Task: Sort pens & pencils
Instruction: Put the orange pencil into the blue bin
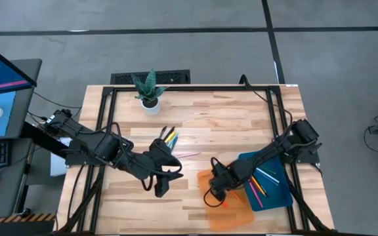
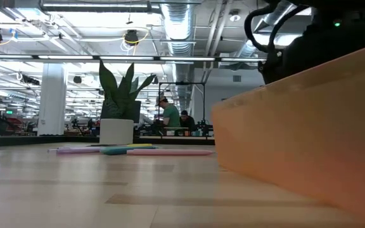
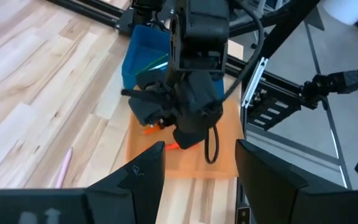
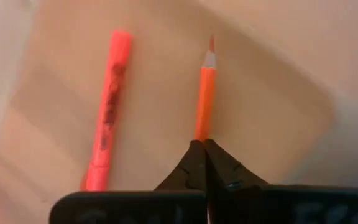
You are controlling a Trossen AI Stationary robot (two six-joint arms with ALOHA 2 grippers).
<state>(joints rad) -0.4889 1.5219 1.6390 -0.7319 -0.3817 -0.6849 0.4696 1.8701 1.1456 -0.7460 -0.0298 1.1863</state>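
Tabletop of pale wood carries everything, and the action sits toward its front right corner. Two flat trays lie there: the blue tray by the right edge with several coloured sticks in it, and the orange tray just beside it at the front edge. Over the orange tray the right end effector is down low with its fingers pinched fully together, and the wrist view shows an orange pencil running out from the fingertips; whether it is clamped or merely lies past the tips I cannot tell. A red-orange marker lies beside it on the tray floor, apart from it.

My read: this is a pick-up at the orange tray. Once the pencil is gripped, the next move calls for a clean lift straight up, mindful of the tray's low wall.

The left end effector hangs nearby over the front centre, fingers spread, nothing between them, well clear of the right arm's path back.

The unsorted pens & pencils wait mid-table. A potted plant stands at the back edge, well clear.
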